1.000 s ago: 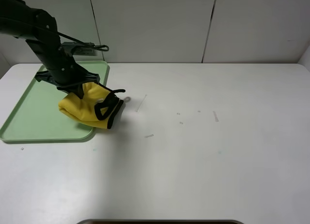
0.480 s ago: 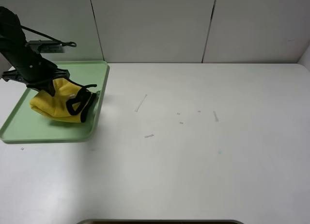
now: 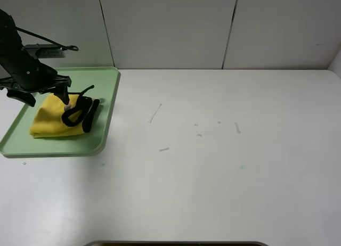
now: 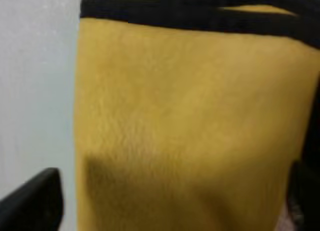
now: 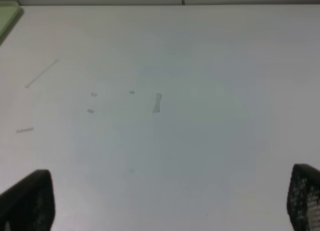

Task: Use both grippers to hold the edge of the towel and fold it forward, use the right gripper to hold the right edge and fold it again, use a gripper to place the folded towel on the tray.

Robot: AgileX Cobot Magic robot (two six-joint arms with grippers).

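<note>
The folded yellow towel [image 3: 53, 121] with black trim lies flat on the green tray [image 3: 104, 81] at the far left of the table. Its black edge and loop [image 3: 80, 112] sit on the towel's right side. My left gripper [image 3: 47, 94] hangs just over the towel's back edge with its jaws spread wide. In the left wrist view the towel [image 4: 190, 116] fills the frame, and the left gripper [image 4: 167, 201] has one fingertip [image 4: 35, 198] at either side of it, apart from the cloth. My right gripper [image 5: 165, 201] is open and empty over bare table; it is outside the exterior view.
Small paper scraps lie on the white table: a thin strip [image 3: 155, 113], a short piece [image 3: 164, 149] and another [image 3: 237, 128]. A white panelled wall stands behind the table. The tray's raised rim [image 3: 109, 118] borders the towel on the right.
My left arm carried the towel left from the tray's right rim onto the tray, set it down flat and opened its jaws. The towel no longer hangs from the gripper.
</note>
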